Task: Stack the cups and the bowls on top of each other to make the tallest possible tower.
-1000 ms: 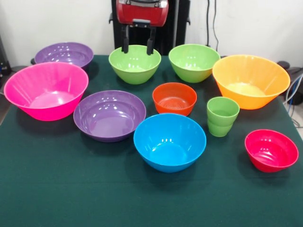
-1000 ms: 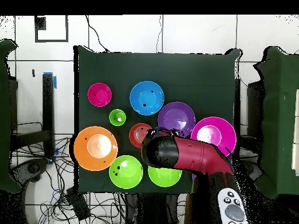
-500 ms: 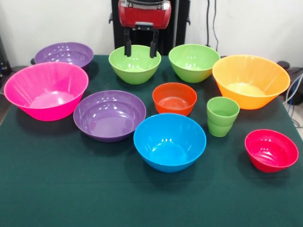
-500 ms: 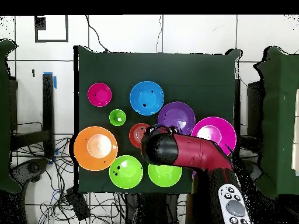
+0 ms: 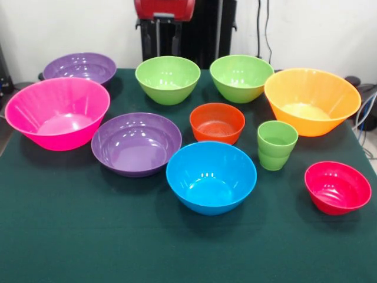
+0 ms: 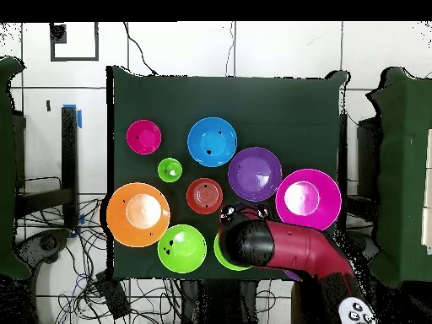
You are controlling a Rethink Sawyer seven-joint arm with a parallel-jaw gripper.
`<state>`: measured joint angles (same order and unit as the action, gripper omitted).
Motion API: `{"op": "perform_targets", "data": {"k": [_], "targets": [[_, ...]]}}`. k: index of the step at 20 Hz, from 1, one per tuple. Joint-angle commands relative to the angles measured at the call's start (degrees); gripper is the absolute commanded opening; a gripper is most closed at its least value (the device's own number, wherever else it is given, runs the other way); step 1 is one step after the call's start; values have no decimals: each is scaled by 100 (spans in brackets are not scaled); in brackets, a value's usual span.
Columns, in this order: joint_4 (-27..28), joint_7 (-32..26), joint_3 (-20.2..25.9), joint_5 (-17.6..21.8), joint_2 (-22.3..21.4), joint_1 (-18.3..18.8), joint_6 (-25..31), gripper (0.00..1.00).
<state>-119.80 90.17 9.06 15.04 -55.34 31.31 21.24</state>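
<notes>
My gripper (image 5: pixel 166 46) hangs open and empty above and behind the left lime-green bowl (image 5: pixel 168 78), touching nothing. A second lime-green bowl (image 5: pixel 241 76) stands to its right. Two lime-green cups (image 5: pixel 277 144) sit nested, one inside the other. The large hot-pink bowl (image 5: pixel 57 112), two purple bowls (image 5: pixel 79 68) (image 5: pixel 136 143), the large yellow-orange bowl (image 5: pixel 312 100), the small orange bowl (image 5: pixel 217 122), the blue bowl (image 5: pixel 211 175) and the small red-pink bowl (image 5: pixel 337 187) each stand alone and upright. In the overhead view my arm (image 6: pixel 278 249) covers one purple bowl and part of a green bowl (image 6: pixel 220 254).
The dark green table cloth (image 5: pixel 88 236) has bare room along the near edge in the front view. The black pedestal (image 5: pixel 206 29) stands behind the far edge. Cables lie on the floor at the left in the overhead view (image 6: pixel 76 253).
My gripper has drawn back towards the pedestal. In the overhead view the arm has uncovered the small orange bowl.
</notes>
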Motion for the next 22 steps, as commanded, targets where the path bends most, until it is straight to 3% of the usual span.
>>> {"op": "perform_targets", "data": {"k": [1, 8, 14, 22], "targets": [[-1211, -545, 756, 660, -716, 329, -315, 100], [-1476, -801, 1337, 812, -783, 1101, -145, 100], [-1097, -787, 1546, 1055, -636, 1220, 98, 100], [-1085, -572, 1741, 1268, -591, 1315, 96, 100]]}}
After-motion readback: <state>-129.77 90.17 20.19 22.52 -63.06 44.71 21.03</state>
